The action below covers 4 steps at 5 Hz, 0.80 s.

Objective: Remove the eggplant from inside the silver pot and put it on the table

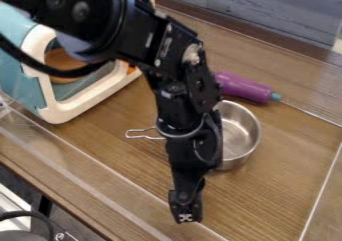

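Observation:
The purple eggplant (243,85) with its blue-green stem cap lies on the brown table (287,175), just behind the silver pot (235,135). The pot stands upright and looks empty; its wire handle (142,135) sticks out to the left. My black arm crosses in front of the pot's left side and points down toward the table's front edge. The gripper (185,209) hangs there, well in front of the pot and far from the eggplant. It is seen edge-on, so the gap between its fingers does not show. Nothing is visibly held in it.
A teal-and-white toy microwave (60,85) with an open door stands at the left. Clear glossy rails (315,200) run along the table's edges. Bare wood lies to the right of the pot.

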{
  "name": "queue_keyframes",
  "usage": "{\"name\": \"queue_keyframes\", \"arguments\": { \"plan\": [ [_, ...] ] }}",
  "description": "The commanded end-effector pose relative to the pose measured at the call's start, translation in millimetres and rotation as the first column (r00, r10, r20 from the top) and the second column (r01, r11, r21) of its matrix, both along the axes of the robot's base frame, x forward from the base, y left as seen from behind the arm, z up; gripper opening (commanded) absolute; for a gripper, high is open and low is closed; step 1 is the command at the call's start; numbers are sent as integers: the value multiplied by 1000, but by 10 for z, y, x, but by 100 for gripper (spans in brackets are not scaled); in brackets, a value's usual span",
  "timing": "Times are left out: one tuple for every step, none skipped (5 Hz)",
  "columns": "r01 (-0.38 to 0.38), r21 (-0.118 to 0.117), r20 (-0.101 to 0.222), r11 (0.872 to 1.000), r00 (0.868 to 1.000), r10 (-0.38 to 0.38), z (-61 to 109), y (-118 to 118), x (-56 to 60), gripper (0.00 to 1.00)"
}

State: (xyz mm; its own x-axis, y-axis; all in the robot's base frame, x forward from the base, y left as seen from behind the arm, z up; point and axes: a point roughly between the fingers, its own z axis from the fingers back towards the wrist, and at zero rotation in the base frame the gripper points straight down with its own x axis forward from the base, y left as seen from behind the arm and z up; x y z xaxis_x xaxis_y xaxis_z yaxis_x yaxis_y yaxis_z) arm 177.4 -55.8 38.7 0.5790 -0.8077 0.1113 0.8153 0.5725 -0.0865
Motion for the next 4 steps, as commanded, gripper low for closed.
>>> {"name": "queue_keyframes", "arguments": {
  "plan": [
    [11,-8,40,1000,999,-11,210,9,120,100],
    [5,-12,42,1000,999,-4,368,41,216,100],
    [1,-12,51,1000,999,0,447,71,237,100],
    [-2,-12,61,1000,998,3,504,106,251,100]
  ]
}}
